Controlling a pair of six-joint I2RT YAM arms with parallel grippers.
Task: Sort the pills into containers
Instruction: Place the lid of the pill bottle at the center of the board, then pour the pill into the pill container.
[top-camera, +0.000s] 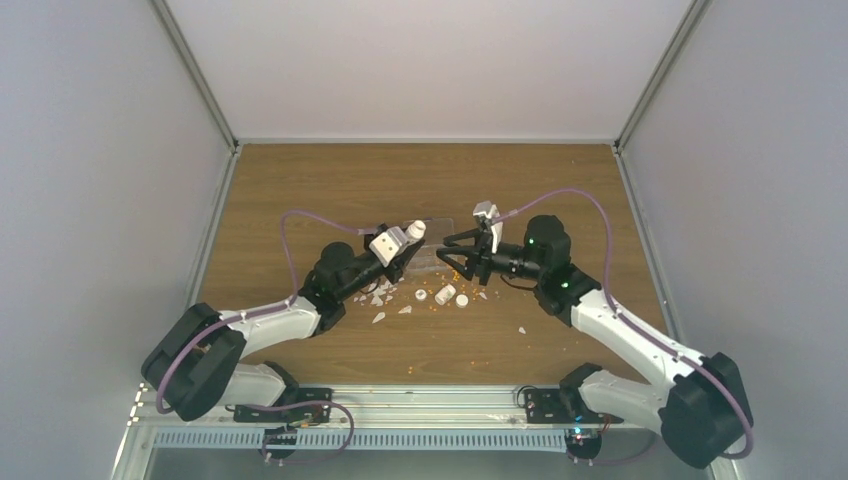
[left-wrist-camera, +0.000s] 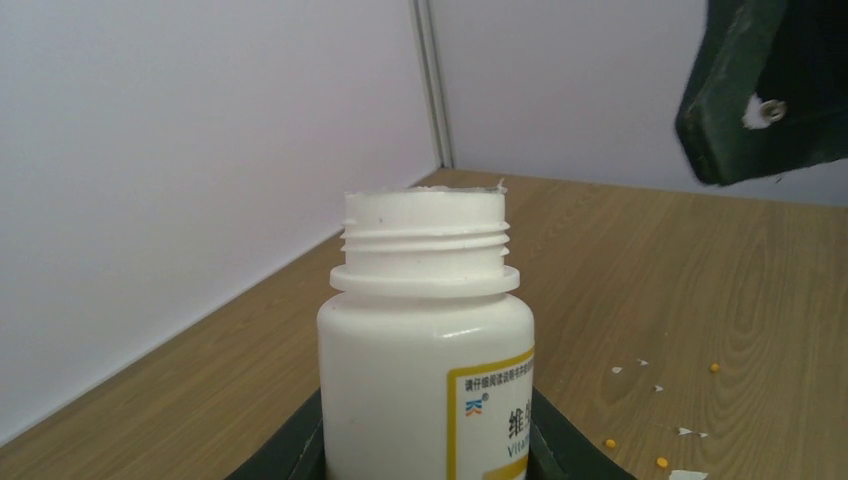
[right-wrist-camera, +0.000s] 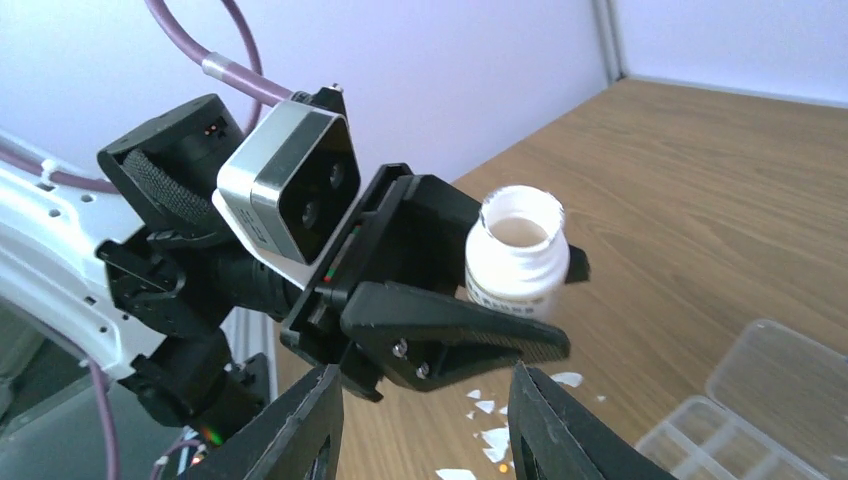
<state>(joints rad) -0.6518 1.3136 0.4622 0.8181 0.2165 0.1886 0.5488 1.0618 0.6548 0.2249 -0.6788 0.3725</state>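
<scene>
My left gripper (top-camera: 403, 243) is shut on an uncapped white vial (left-wrist-camera: 425, 340), holding it upright by its body above the table; its open mouth shows in the right wrist view, vial (right-wrist-camera: 515, 250). My right gripper (right-wrist-camera: 420, 440) stands open and empty just right of it, one finger (left-wrist-camera: 770, 90) hanging near the vial's top. Tiny orange pills (top-camera: 440, 305) lie scattered on the wood, with a few pills (left-wrist-camera: 661, 462) beside the vial. The clear organiser box (right-wrist-camera: 750, 400) lies flat under the two grippers, box (top-camera: 430, 258).
One small white vial lies on its side in front of the grippers. White flakes (top-camera: 380, 296) are strewn below the left gripper, with one more flake (top-camera: 522, 329) to the right. White walls close in the table on three sides.
</scene>
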